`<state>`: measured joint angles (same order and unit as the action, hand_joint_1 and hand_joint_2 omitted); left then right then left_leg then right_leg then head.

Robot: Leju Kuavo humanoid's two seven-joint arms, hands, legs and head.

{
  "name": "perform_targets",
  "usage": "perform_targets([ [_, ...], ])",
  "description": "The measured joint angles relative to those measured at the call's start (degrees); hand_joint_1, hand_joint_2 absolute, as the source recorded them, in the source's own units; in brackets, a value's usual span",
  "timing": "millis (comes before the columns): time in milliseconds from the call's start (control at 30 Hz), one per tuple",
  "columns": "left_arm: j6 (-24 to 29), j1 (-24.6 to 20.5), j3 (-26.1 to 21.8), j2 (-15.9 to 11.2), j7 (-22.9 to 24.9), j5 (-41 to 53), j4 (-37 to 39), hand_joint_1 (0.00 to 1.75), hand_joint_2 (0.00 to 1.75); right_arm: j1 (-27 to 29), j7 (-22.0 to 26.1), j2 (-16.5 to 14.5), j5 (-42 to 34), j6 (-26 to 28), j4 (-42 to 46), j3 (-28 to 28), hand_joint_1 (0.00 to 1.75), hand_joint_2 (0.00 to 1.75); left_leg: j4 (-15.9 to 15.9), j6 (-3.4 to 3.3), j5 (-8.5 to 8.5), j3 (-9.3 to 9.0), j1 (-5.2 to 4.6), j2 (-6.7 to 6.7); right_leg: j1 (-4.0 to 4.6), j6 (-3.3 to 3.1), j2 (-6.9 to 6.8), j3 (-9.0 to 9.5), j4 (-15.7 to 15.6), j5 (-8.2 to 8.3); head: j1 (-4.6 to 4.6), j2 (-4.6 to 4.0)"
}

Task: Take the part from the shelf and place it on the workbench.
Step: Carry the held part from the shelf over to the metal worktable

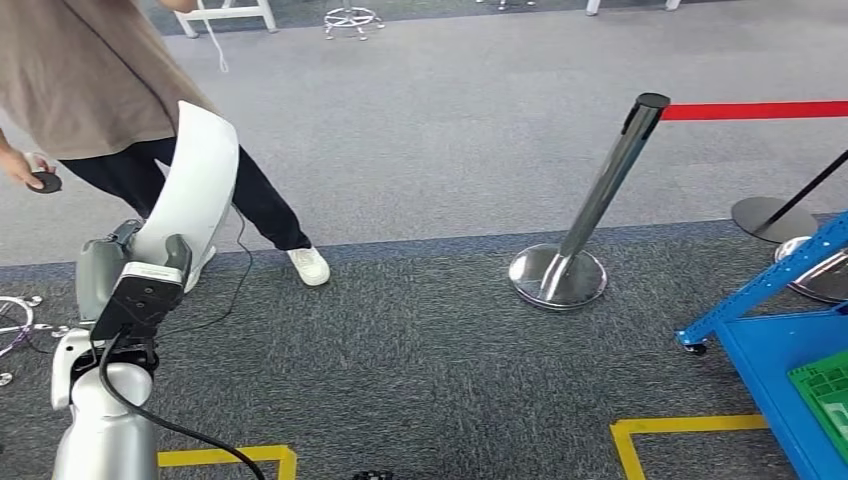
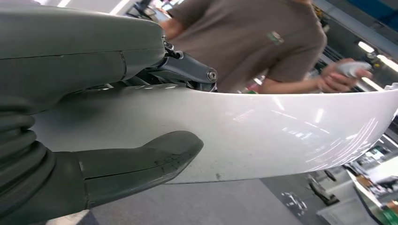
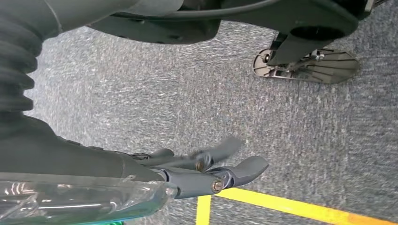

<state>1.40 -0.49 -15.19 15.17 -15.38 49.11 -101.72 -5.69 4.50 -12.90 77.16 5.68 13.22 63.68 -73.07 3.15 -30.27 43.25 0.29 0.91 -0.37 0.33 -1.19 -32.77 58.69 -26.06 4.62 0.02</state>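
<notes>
The left hand (image 1: 140,262) was clamped on the white curved part (image 1: 198,178), thumb on one face and darker fingers on the other, holding it upright above the grey carpet (image 1: 420,300), with no workbench in sight. The right hand (image 3: 206,168) hung empty over the floor, its fingers loosely apart. I judged the risk to be a collision: a person (image 1: 90,70) stood just beside the tall part, and a turn could swing it into them or the stanchion (image 1: 590,215), loosening the grip.

Right hand (image 3: 206,168) over grey carpet (image 3: 187,103), fingers loosely extended, empty; yellow floor tape (image 3: 291,205) beyond fingertips.
</notes>
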Motion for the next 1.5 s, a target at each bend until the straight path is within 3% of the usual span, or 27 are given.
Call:
perform_targets([
  [33,0.0,0.1,0.0,0.0,0.0,0.0,0.0,1.75,1.75,0.0,0.0,0.0,0.1,0.1,0.0,0.0,0.0,1.75,0.7,-0.01,0.98,-0.39,0.02,-0.08,0.01,0.02,-0.62,0.03,0.0,-0.03,0.01,0.0],
  [67,0.0,0.2,-0.1,0.0,0.0,0.0,0.0,1.75,1.75,-0.1,-0.1,0.0,0.1,0.1,0.0,0.0,0.0,1.75,3.5,-0.06,2.69,-1.95,0.03,-0.42,0.01,0.08,-1.17,0.09,0.0,-0.09,0.01,0.0],
  [133,0.0,0.3,-0.1,0.0,-0.2,-0.1,0.0,1.75,1.75,-0.1,-0.1,0.0,0.2,0.2,0.0,0.0,0.0,1.75,11.4,-0.33,5.76,-6.42,-0.11,-2.53,0.25,0.45,-2.07,0.26,0.1,-0.36,0.04,0.0],
  [200,0.0,0.4,-0.1,0.0,-0.5,-0.2,0.0,1.75,1.75,-0.1,-0.1,0.0,0.2,0.3,0.1,0.0,0.0,1.75,15.8,-0.94,6.6,-8.74,-0.33,-3.91,0.6,1.01,-2.85,0.4,0.2,-0.66,-0.05,0.0],
  [267,0.1,0.7,-0.2,0.1,-0.6,-0.3,0.0,1.75,1.75,-0.2,-0.1,0.0,0.3,0.4,0.1,0.0,0.0,1.75,16.2,-1.69,6.53,-8.75,-0.44,-3.03,0.63,1.6,-3.64,0.67,0.0,-0.82,-0.16,0.0],
  [333,0.1,1.0,-0.3,0.1,-0.7,-0.4,0.0,1.75,1.75,-0.2,-0.1,0.0,0.4,0.4,0.1,0.0,0.0,1.75,16.4,-2.38,6.65,-8.88,-0.29,-2.07,0.4,2.22,-2.51,0.32,1.2,-1.89,-0.25,0.0],
  [367,0.1,1.1,-0.2,0.1,-0.8,-0.4,0.0,1.75,1.75,-0.2,-0.1,0.0,0.4,0.5,0.1,0.0,0.0,1.75,16.5,-2.72,6.72,-8.96,-0.16,-1.62,0.31,2.46,-1.36,-0.7,3.6,-3.27,-0.31,0.0],
  [433,0.1,1.1,-0.2,0.2,-0.8,-0.4,0.0,1.75,1.75,-0.2,-0.1,0.0,0.3,0.5,0.1,0.0,0.0,1.75,16.5,-3.1,6.7,-8.97,-0.13,-0.76,0.28,2.66,0.58,-4.36,11.1,-6.91,-0.47,0.0],
  [467,0.1,1.1,-0.2,0.2,-0.8,-0.5,0.0,1.75,1.75,-0.3,0.0,0.0,0.2,0.5,0.1,0.0,0.0,1.75,16.5,-3.16,6.69,-8.98,-0.15,-0.29,0.3,2.68,0.85,-6.19,14.7,-8.16,-0.48,0.0],
  [500,0.1,1.2,-0.1,0.2,-0.8,-0.5,0.0,1.75,1.75,-0.4,0.0,0.0,0.2,0.6,0.2,0.0,0.0,1.75,16.4,-3.18,6.67,-9.01,-0.16,0.22,0.3,2.68,0.94,-7.25,16.6,-8.36,-0.5,0.0],
  [533,0.1,1.2,-0.1,0.2,-0.8,-0.5,0.0,1.75,1.75,-0.4,0.0,0.0,0.2,0.6,0.2,0.0,0.0,1.75,16.4,-3.16,6.67,-9.09,-0.14,0.8,0.27,2.65,0.97,-7.23,16.2,-7.38,-0.51,0.0],
  [567,0.1,1.2,-0.1,0.2,-0.8,-0.5,0.0,1.75,1.75,-0.4,0.0,0.0,0.2,0.6,0.2,0.0,0.0,1.75,16.4,-3.1,6.64,-9.2,-0.09,1.41,0.17,2.62,1.14,-6.11,13.5,-5.45,-0.51,0.0],
  [600,0.1,1.2,-0.1,0.2,-0.9,-0.5,0.0,1.75,1.75,-0.4,0.0,0.0,0.2,0.6,0.2,0.0,0.0,1.75,16.3,-2.97,6.58,-9.32,0.0,2.06,-0.01,2.63,1.67,-4.24,9.4,-3.15,-0.55,0.0],
  [667,0.1,1.2,-0.1,0.2,-0.9,-0.5,0.0,1.75,1.75,-0.2,0.0,0.0,0.2,0.7,0.2,0.0,0.0,1.75,16.1,-2.38,6.51,-9.25,0.0,3.16,-0.31,2.58,3.36,-1.0,2.5,-0.64,-0.59,0.0],
  [733,0.1,1.2,-0.1,0.2,-0.9,-0.5,0.0,1.75,1.75,-0.2,0.0,0.0,0.1,0.8,0.2,0.0,0.0,1.75,16.1,-1.63,6.75,-8.94,0.05,3.86,-0.21,2.08,4.13,-0.14,0.8,-0.55,-0.57,0.0],
  [767,0.1,1.2,-0.1,0.1,-1.0,-0.6,0.0,1.75,1.75,-0.2,0.0,0.0,0.1,0.8,0.2,0.0,0.0,1.75,16.2,-1.31,6.91,-8.84,0.17,4.15,-0.14,1.62,3.83,-0.13,0.7,-0.38,-0.55,0.0],
  [833,0.1,1.2,-0.1,0.1,-1.2,-0.6,0.0,1.75,1.75,-0.2,0.0,0.0,0.2,0.9,0.2,0.0,0.0,1.75,15.6,-0.82,6.37,-8.45,0.21,3.33,-0.13,0.81,3.14,-0.11,0.5,-0.1,-0.44,0.0],
  [900,0.1,1.1,-0.1,0.1,-1.4,-0.8,0.1,1.75,1.75,-0.2,0.0,0.0,0.2,0.9,0.3,0.0,0.0,1.75,10.9,-0.46,3.55,-6.18,0.09,1.26,-0.13,0.21,2.29,-0.09,0.4,0.02,-0.22,0.0],
  [967,0.1,1.1,0.0,0.1,-1.5,-0.9,0.2,1.75,1.75,0.0,0.0,0.0,0.2,1.0,0.3,0.0,0.0,1.75,3.2,-0.25,0.12,-2.33,0.07,0.16,0.05,-0.08,1.24,-0.15,0.4,-0.05,-0.12,0.0],
  [1033,0.1,1.1,-0.1,0.1,-1.5,-1.0,0.3,1.75,1.75,0.0,0.0,0.1,0.2,1.0,0.4,0.0,0.0,1.75,0.0,-0.31,-0.14,-0.7,0.08,-0.01,0.18,-0.18,0.17,-0.16,0.4,-0.12,-0.12,0.0],
  [1067,0.1,1.1,-0.1,0.1,-1.5,-1.1,0.4,1.75,1.75,0.0,0.0,0.1,0.2,1.0,0.4,0.0,0.0,1.75,1.6,-0.42,1.24,-1.56,0.06,-0.13,0.21,-0.16,-0.3,-0.12,0.4,-0.14,-0.13,0.0],
  [1167,0.1,1.1,0.0,0.1,-1.6,-1.1,0.4,1.75,1.75,-0.1,0.0,0.1,0.2,0.9,0.5,0.0,0.0,1.75,12.6,-0.93,5.87,-7.57,-0.24,-2.33,0.46,0.26,-1.4,0.07,0.5,-0.42,-0.15,0.01],
  [1233,0.2,1.1,0.0,0.1,-1.7,-1.1,0.4,1.75,1.75,-0.1,0.0,0.1,0.2,0.9,0.5,0.0,0.0,1.75,15.9,-1.37,6.27,-9.11,-0.56,-3.1,0.7,0.8,-2.04,0.12,0.4,-0.58,-0.21,0.01],
  [1300,0.2,1.1,0.0,0.1,-1.7,-1.1,0.4,1.75,1.75,-0.2,0.0,0.1,0.2,0.9,0.5,0.0,0.0,1.75,16.3,-2.03,6.4,-9.06,-0.54,-2.26,0.65,1.39,-2.66,0.28,0.2,-0.69,-0.22,0.0],
  [1367,0.2,1.2,-0.1,0.1,-1.7,-1.2,0.4,1.75,1.75,-0.2,0.0,0.1,0.2,1.0,0.5,0.0,0.0,1.75,16.6,-2.73,6.61,-9.23,-0.3,-1.44,0.48,1.99,-1.68,-0.49,2.2,-2.11,-0.32,0.0],
  [1433,0.2,1.2,-0.1,0.2,-1.7,-1.3,0.4,1.75,1.75,-0.2,0.1,0.1,0.2,1.0,0.5,0.0,0.0,1.75,16.7,-3.13,6.67,-9.34,-0.15,-0.71,0.35,2.36,0.14,-3.62,8.8,-5.46,-0.55,0.0],
  [1500,0.2,1.2,-0.1,0.2,-1.7,-1.4,0.5,1.75,1.75,-0.3,0.1,0.1,0.1,1.0,0.5,0.0,0.0,1.75,16.7,-3.24,6.66,-9.35,-0.16,0.16,0.31,2.53,0.82,-7.23,15.7,-7.9,-0.66,0.0],
])
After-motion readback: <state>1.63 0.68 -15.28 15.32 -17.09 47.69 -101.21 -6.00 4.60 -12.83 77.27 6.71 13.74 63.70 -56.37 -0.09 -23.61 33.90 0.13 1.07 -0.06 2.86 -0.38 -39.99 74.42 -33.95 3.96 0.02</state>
